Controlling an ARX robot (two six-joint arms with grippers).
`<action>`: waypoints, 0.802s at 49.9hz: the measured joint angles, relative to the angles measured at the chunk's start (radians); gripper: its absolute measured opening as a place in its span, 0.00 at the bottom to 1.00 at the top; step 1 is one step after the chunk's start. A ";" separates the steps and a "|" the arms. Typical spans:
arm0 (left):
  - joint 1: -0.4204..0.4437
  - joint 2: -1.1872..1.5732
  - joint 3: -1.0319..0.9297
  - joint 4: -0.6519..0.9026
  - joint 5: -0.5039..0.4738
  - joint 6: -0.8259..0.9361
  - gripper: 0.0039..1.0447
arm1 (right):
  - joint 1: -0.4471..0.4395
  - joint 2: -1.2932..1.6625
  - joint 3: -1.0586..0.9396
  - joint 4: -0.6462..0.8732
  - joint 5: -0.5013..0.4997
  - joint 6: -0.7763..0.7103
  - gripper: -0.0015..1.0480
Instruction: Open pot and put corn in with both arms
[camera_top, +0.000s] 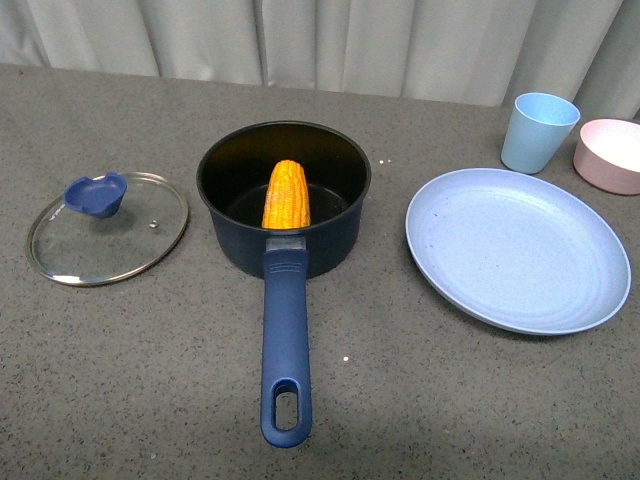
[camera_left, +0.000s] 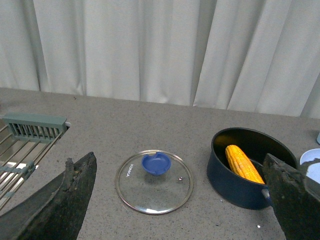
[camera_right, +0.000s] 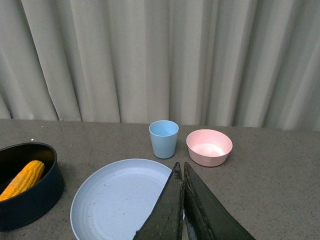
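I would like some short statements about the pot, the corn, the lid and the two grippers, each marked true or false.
1. The corn lies inside the pot. True.
2. The lid sits on the pot. False: it lies on the table beside it, knob up.
3. The left gripper has its fingers spread wide. True.
4. The right gripper holds the corn. False: its fingers are closed on nothing.
5. The blue plate carries the cup. False: the plate carries nothing.
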 joint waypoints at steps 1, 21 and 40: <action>0.000 0.000 0.000 0.000 0.000 0.000 0.94 | 0.000 -0.005 0.000 -0.005 0.000 0.000 0.01; 0.000 0.000 0.000 0.000 0.000 0.000 0.94 | 0.000 -0.187 0.001 -0.195 -0.002 0.000 0.01; 0.000 0.000 0.000 0.000 0.000 0.000 0.94 | 0.000 -0.188 0.001 -0.195 -0.002 -0.002 0.16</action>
